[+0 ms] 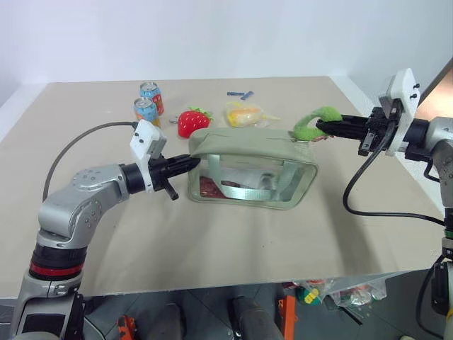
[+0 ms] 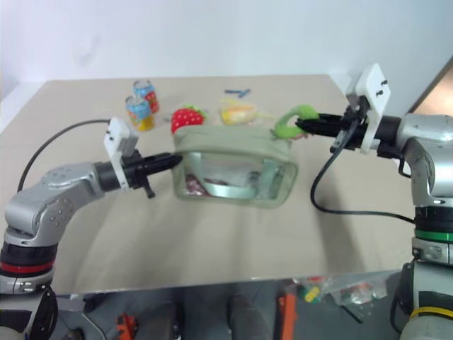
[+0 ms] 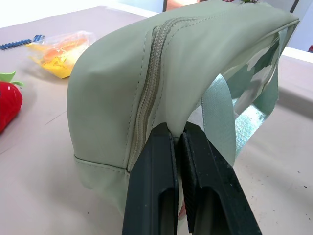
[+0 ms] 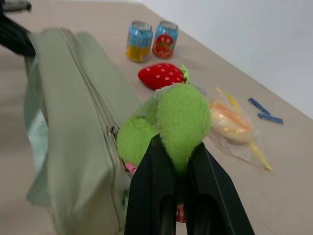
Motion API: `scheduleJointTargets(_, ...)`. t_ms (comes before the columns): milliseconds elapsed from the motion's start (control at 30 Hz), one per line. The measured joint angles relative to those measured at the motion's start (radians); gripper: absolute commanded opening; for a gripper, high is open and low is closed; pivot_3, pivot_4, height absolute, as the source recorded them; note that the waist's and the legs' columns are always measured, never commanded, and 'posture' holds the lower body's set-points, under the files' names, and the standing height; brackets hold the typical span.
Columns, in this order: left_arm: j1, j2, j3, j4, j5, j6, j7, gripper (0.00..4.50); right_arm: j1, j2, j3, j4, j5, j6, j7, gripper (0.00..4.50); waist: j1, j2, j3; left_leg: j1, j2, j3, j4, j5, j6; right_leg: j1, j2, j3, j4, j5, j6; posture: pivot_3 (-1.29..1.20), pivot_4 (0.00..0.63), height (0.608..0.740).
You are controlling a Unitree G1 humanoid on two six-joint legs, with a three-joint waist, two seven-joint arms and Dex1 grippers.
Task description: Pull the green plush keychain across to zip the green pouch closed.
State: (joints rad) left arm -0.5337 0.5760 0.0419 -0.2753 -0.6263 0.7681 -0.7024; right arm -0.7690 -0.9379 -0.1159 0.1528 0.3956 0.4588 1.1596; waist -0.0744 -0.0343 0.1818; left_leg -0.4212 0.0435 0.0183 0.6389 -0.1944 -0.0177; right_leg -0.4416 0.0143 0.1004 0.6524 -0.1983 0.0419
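The green pouch (image 1: 241,152) stands mid-table, its clear side window facing me. My left gripper (image 1: 190,162) is shut on the fabric at the pouch's left end (image 3: 122,98), beside the zipper (image 3: 149,83). The green plush keychain (image 1: 313,121) juts from the pouch's right top corner, and my right gripper (image 1: 322,127) is shut on it. In the right wrist view the plush (image 4: 182,115) bulges between the black fingers (image 4: 151,186), and the zipper pull (image 4: 113,131) sits by it at that end. The zipper teeth look joined along the top.
Behind the pouch lie a red strawberry plush (image 1: 192,122), two drink cans (image 1: 148,103), a yellow wrapped packet (image 1: 244,113) and small blue pieces (image 1: 239,93). The table's front edge (image 1: 233,283) runs below the pouch, with clutter on the floor beyond it.
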Motion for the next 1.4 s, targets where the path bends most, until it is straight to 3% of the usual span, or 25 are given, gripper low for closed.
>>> scheduleJointTargets(467,0.013,0.000,0.001,-0.021,-0.003,0.000,0.018,0.00,-0.005,-0.083,0.031,0.086,-0.093,-0.096,0.074,0.02,0.000,0.000,0.000,0.000,0.000,0.001,0.000,0.000,0.000,0.000,0.000,0.001,0.000,0.000,0.000,0.00,0.150,0.740)
scheduleJointTargets(867,0.013,-0.004,-0.002,-0.020,0.000,-0.002,0.018,0.00,0.183,-0.114,0.136,0.006,-0.239,-0.222,0.072,0.02,-0.001,0.000,0.000,0.002,0.000,0.002,0.000,0.000,0.000,0.000,0.000,0.002,0.000,0.001,0.001,0.00,0.150,0.740)
scheduleJointTargets(1233,0.013,-0.005,-0.002,-0.020,0.010,0.000,0.023,0.00,0.131,0.014,0.191,0.046,-0.287,-0.262,0.013,0.02,-0.002,0.000,0.000,0.002,0.000,0.003,0.001,0.000,-0.001,0.001,0.000,0.003,0.000,0.002,0.002,0.00,0.150,0.740)
scheduleJointTargets(1400,0.011,-0.006,0.010,-0.024,-0.025,0.049,0.033,1.72,0.079,0.024,0.157,0.070,-0.234,-0.176,0.015,1.72,0.000,0.000,0.000,0.002,0.000,0.003,0.001,0.000,-0.001,0.001,0.000,0.003,0.000,0.002,0.002,0.00,0.150,0.740)
